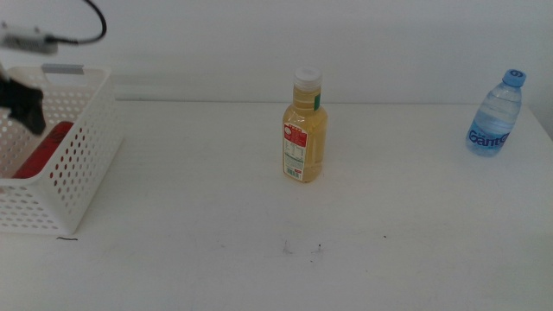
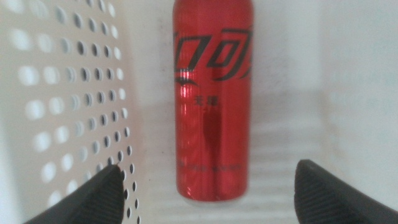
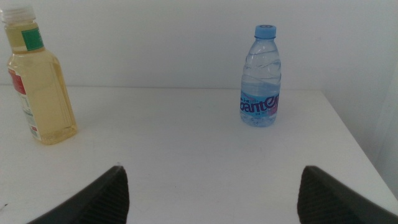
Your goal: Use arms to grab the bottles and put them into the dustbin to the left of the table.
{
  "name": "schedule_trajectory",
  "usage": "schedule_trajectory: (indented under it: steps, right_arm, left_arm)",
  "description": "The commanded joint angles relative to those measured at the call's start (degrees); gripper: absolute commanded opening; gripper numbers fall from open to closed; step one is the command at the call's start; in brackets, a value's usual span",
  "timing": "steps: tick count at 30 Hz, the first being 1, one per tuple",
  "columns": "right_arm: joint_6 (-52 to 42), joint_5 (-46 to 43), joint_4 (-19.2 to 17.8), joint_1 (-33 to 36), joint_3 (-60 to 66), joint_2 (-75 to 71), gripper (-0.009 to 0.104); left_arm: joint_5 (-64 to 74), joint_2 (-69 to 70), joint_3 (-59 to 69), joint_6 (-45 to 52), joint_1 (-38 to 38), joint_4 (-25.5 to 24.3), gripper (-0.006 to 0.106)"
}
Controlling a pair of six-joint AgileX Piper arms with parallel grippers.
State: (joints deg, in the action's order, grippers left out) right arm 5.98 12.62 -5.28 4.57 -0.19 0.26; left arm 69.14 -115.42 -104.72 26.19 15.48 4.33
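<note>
No view shows whole can (image 2: pixel 211 99).

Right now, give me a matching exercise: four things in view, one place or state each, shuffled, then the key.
Things
1. slim red soda can
2. yellow juice bottle with white cap
3. small clear water bottle with blue cap
4. left gripper

Places or states
A. standing at the table's far right
B. lying inside the white perforated plastic basket
C. open, above the can in the basket
D. standing mid-table

Pairs: 1-B, 2-D, 3-A, 4-C
</note>
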Motion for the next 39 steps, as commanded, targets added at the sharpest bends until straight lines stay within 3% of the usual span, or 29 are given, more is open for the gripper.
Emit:
schedule_trajectory:
  steps: [1,6,15,22,27,32,39]
  right_arm:
    - [-0.5,-0.5,-0.4,-0.5,0.2,-0.3,0.090]
    - [-0.5,-0.5,-0.4,-0.5,0.2,-0.3,0.090]
    - [-0.5,-0.5,-0.4,-0.5,0.2,-0.3,0.090]
    - [-0.5,-0.5,-0.4,-0.5,0.2,-0.3,0.090]
    - [-0.5,-0.5,-0.4,-0.5,0.2,-0.3,0.090]
    - [-0.5,-0.5,-0.4,-0.5,0.2,-0.3,0.090]
    - [-0.5,-0.5,-0.4,-0.5,0.2,-0.3,0.090]
  left_arm:
    - [0.8,5.4,0.1,-2.0,-1.9,0.1,0.094]
    - [-7.5,18.4,11.1,-6.1,-10.0,0.1,0.094]
    - [-53.0,40.5,45.6,-10.0,-30.9,2.1,0.094]
    - [-88.6,43.5,71.7,-10.3,-40.6,1.7,0.094]
    - [-112.6,40.1,84.2,-18.1,-42.5,-6.4,0.094]
    - [-117.5,33.7,85.9,-25.3,-42.5,-13.3,0.094]
    - [-130.2,24.0,85.8,-26.6,-42.5,-14.1,0.094]
